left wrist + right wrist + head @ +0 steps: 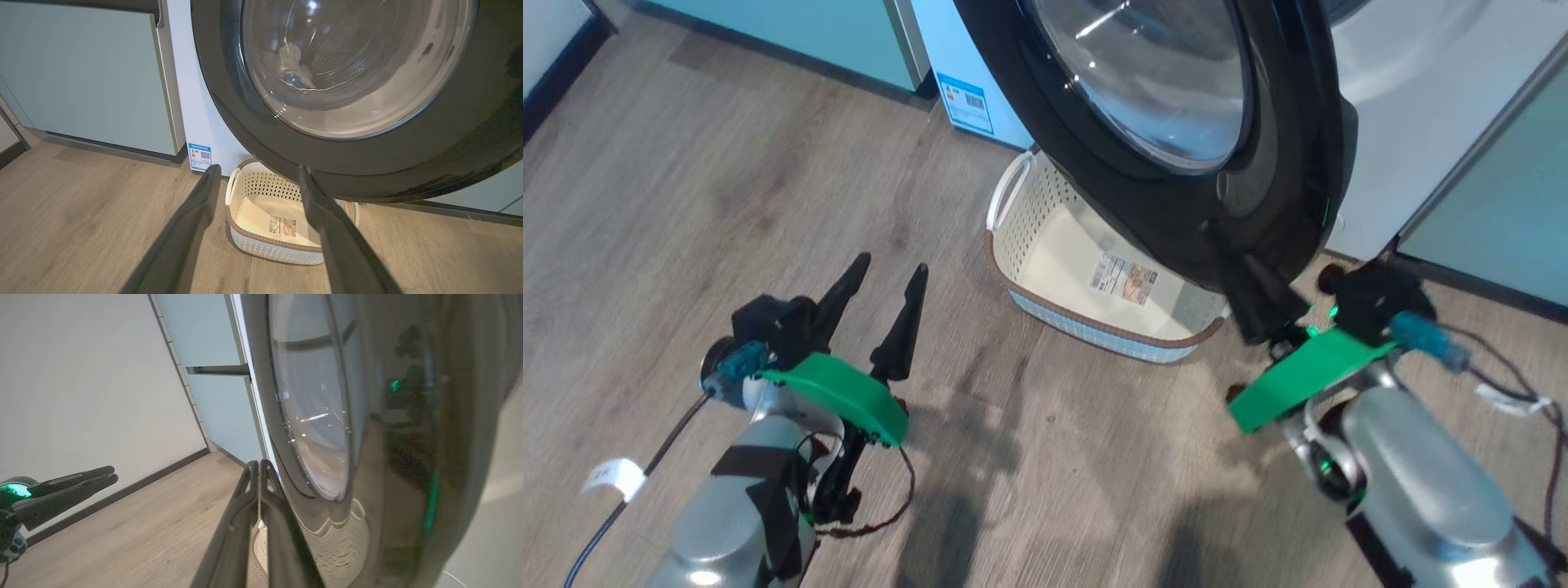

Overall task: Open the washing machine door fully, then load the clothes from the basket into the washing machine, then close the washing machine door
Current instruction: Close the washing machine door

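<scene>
Closing step, by my reading.

Left gripper (890, 265): fingers spread wide, holding nothing, hanging above the floor (727, 163) and well apart from the basket (1033, 220). No risk there unless I swing it in.

Right gripper (258, 466): fingers pressed together, nothing between them, lying along the lower black rim of the washing machine door (1298, 147). Contact looks likely; I cannot confirm it.

Basket: empty, label showing on its bottom, sitting on the floor partly under the door's lower edge. I cannot tell how much the door clears it.

Door: standing partly swung out from the washing machine (1421, 82). Through its glass the left wrist view shows the clothes (292, 69) lying in the drum.

Risks:
- The rim is glossy and curved, so closed fingertips could skate off mid-push and strike the glass.
- The door might snag a basket handle.
- A weak push leaves the door unlatched.
- Fingers could be trapped between door and cabinet.
</scene>
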You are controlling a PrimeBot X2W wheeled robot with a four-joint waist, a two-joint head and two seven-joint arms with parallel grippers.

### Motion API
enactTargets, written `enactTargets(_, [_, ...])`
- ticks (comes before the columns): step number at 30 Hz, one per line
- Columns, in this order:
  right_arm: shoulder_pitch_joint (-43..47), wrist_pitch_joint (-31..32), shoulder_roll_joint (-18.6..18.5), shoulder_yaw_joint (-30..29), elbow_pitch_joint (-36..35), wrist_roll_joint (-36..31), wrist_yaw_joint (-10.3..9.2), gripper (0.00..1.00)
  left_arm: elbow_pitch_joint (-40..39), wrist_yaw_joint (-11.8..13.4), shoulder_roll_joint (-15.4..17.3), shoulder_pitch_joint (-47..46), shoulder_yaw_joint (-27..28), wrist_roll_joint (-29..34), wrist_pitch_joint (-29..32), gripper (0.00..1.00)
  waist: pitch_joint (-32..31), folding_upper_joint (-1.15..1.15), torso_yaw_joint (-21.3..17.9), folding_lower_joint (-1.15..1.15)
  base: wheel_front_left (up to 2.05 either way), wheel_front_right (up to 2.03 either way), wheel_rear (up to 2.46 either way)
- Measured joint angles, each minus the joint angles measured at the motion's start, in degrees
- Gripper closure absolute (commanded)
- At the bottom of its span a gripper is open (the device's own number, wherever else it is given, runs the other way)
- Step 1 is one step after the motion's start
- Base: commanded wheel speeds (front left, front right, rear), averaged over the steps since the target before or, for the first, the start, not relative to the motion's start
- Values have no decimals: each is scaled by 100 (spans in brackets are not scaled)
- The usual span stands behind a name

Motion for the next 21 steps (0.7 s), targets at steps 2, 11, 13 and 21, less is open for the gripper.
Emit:
enactTargets(2, [-52, 0, 4, -163, 42, -13, 0, 100, -12, 0, -25, -53, 0, 1, 0, 0, 67, 0, -1, 0, 0, 0, 0])
enactTargets(11, [-268, 0, 67, -667, 194, 320, 0, 100, -29, 0, -97, -131, -23, 1, 0, 0, 295, 0, -1, -1, 0, 0, 0])
enactTargets(13, [-322, 0, 80, -739, 212, 355, 0, 100, -29, 0, -112, -132, -35, 1, 0, 0, 326, 0, 7, 0, 0, 0, 0])
enactTargets(21, [-612, 0, 94, -1139, 353, 501, 0, 100, -37, 0, -152, -185, -47, 0, 0, 0, 498, 0, 30, -1, 0, 0, 0])
